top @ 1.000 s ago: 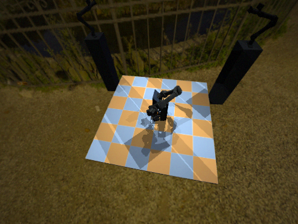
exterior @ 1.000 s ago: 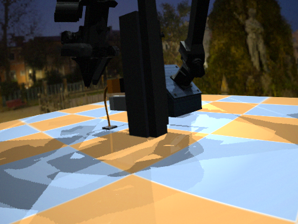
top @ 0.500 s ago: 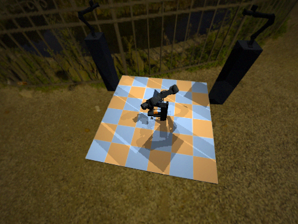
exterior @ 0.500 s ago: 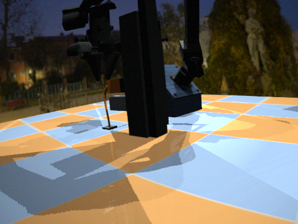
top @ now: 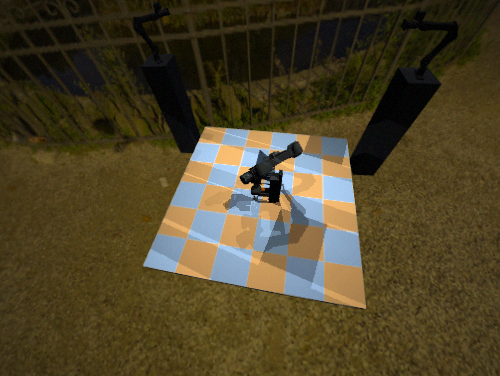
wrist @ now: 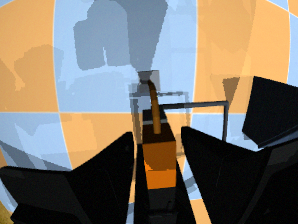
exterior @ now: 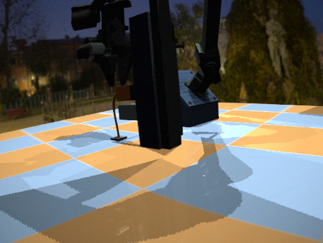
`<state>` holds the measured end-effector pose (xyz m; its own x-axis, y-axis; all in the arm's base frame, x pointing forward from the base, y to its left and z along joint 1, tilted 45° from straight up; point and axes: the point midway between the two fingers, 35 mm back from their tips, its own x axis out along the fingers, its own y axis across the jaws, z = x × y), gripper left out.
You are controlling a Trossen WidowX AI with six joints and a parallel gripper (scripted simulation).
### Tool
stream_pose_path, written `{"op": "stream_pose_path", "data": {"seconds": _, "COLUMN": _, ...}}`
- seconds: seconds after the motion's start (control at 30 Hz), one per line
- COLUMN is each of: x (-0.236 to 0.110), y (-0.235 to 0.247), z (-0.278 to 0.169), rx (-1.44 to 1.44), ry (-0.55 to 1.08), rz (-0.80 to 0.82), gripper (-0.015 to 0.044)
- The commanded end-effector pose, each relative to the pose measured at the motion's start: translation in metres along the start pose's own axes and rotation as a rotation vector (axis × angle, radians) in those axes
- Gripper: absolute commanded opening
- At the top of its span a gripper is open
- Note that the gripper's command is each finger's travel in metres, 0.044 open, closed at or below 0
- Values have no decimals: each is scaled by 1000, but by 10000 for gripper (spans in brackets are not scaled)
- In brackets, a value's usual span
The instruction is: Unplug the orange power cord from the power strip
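Observation:
The orange plug (wrist: 158, 164) (exterior: 125, 92) (top: 262, 189) sits in the side of the tall black power strip (exterior: 156, 81) (top: 275, 186), which stands upright on the checkered mat (top: 200, 255). Its orange cord (exterior: 115, 117) (wrist: 154, 106) drops to a small dark foot (exterior: 119, 138) on the mat. My gripper (wrist: 157, 135) (exterior: 117, 83) (top: 259, 193) hangs right over the plug, with one finger on each side. The fingers are partly open, and narrow gaps show between them and the plug in the wrist view. A grey block (exterior: 127, 112) lies under the plug.
The arm's blue-grey base (exterior: 197, 106) stands behind the strip. Two black pillars with camera arms (top: 171, 102) (top: 395, 120) flank the mat's far edge, with a metal fence (top: 250, 60) behind them. Rough ground surrounds the mat.

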<state>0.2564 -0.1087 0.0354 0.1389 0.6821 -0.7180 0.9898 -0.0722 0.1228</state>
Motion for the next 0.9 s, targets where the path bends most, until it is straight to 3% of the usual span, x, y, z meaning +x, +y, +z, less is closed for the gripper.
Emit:
{"op": "stream_pose_path", "data": {"seconds": 0.0, "x": 1, "y": 0, "z": -7, "rx": 5, "ry": 5, "rz": -1, "gripper": 160}}
{"op": "stream_pose_path", "data": {"seconds": 0.77, "x": 13, "y": -1, "z": -20, "rx": 5, "ry": 6, "rz": -1, "gripper": 160}}
{"op": "stream_pose_path", "data": {"seconds": 0.87, "x": 11, "y": -1, "z": -19, "rx": 2, "ry": 4, "rz": -2, "gripper": 81}}
